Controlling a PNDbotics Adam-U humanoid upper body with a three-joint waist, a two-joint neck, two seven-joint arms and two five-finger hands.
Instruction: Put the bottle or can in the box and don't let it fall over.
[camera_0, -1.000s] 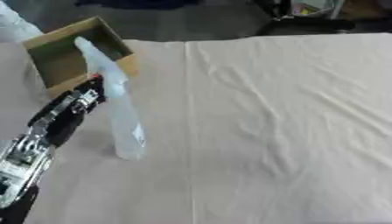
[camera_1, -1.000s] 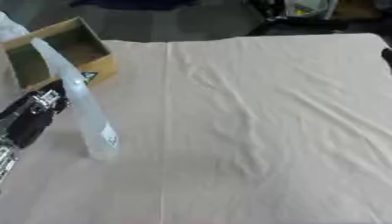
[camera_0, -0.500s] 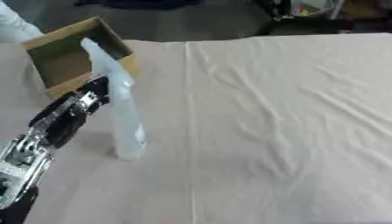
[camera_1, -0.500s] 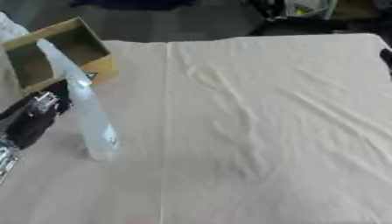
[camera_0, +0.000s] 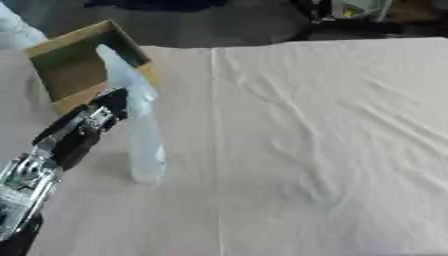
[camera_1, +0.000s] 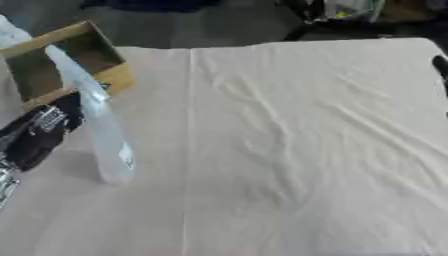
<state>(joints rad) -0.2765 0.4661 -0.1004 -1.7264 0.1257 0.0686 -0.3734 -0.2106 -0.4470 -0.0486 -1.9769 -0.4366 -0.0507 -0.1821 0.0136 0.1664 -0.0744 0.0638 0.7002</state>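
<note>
Robot hand (camera_0: 92, 122) touches one bottle (camera_0: 140, 135).

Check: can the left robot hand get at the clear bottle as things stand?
Probably yes. The left robot hand is already against the upright clear bottle, nothing between them; the box sits behind it.

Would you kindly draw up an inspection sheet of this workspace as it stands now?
Surface: table under a wrinkled pale cloth.
Job's things: clear spray bottle upright on the cloth; open cardboard box at the far left, bottle not in it.
Clutter: nothing seen.
Robot hands: left robot hand at the bottle's upper part, whether its fingers are curled round it cannot be told; right robot hand, only a dark sliver at the right edge.
Cables: nothing seen.
Surroundings: dark floor and blurred things beyond the far edge.
</note>
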